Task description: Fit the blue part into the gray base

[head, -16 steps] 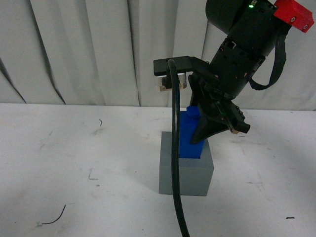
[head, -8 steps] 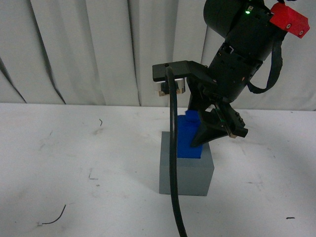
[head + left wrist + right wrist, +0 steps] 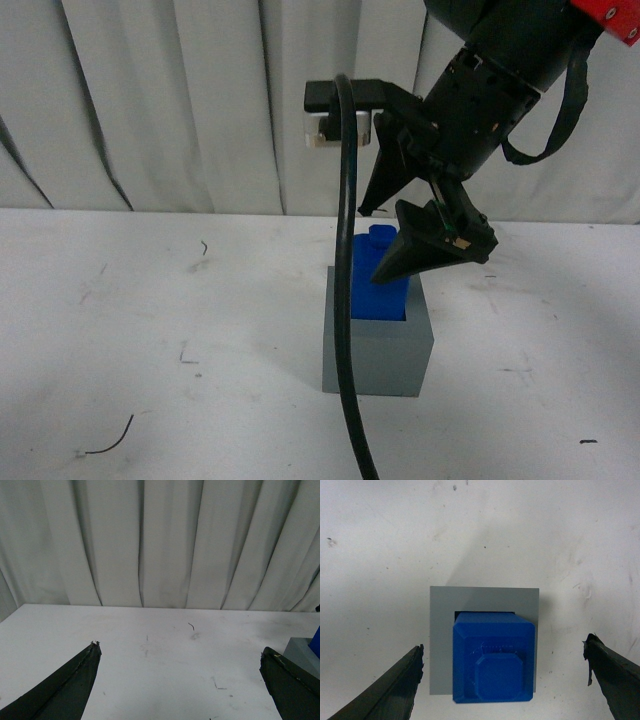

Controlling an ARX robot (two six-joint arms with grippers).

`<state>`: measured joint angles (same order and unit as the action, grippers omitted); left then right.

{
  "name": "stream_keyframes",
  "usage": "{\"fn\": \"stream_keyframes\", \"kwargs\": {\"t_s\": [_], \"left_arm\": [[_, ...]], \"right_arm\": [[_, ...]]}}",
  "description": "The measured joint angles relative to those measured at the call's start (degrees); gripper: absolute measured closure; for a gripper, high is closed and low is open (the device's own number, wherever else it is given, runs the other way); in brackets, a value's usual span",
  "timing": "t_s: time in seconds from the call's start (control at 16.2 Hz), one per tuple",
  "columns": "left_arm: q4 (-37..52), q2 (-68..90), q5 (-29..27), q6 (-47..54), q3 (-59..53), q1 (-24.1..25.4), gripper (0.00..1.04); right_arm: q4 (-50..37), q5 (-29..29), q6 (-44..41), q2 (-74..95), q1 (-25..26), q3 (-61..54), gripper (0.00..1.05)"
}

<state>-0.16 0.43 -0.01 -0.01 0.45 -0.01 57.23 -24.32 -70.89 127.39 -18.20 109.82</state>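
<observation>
The blue part [image 3: 381, 287] stands in the square recess of the gray base [image 3: 378, 356], its lower end sunk inside and its upper half with the small knob rising above the rim, about upright. The base sits on the white table [image 3: 150, 330], roughly at the middle of the front view, with a pale curtain [image 3: 170, 100] hanging behind. The right tool [image 3: 370, 246] hangs just above the block with its two dark fingers spread wide and nothing between them; in the front view the nearer fingertip overlaps the block's top edge, though I cannot tell from that view whether it touches. The right wrist view settles it (looking straight down): the blue part [image 3: 492, 662] lies midway in the gap of the right tool [image 3: 503, 642], both fingers well clear of it and of the gray base [image 3: 442, 640], and a thin dark slit of recess shows along one side of the block. A black cable [image 3: 346, 330] droops across the front of the base. The left tool [image 3: 180, 649] is also spread wide and holds nothing, over bare table, with the base's corner [image 3: 302, 655] off to one side of it.
</observation>
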Motion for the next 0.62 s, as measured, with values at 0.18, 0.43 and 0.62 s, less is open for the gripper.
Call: {"fn": "stream_keyframes", "kwargs": {"t_s": [0.18,0.43,0.62], "left_arm": [[0.0,0.0,0.0,0.0,0.0,0.0,0.07],[0.0,0.0,0.0,0.0,0.0,0.0,0.07],[0.0,0.0,0.0,0.0,0.0,0.0,0.07]], "right_arm": [[-0.17,-4.17,1.73,-4.44,0.81,-1.11,0.06],[-18.71,-10.78,5.57,-16.68,3.28,-14.67,0.06],[-46.6,-19.17,17.62,-28.15,6.05,-30.56,0.06]]}}
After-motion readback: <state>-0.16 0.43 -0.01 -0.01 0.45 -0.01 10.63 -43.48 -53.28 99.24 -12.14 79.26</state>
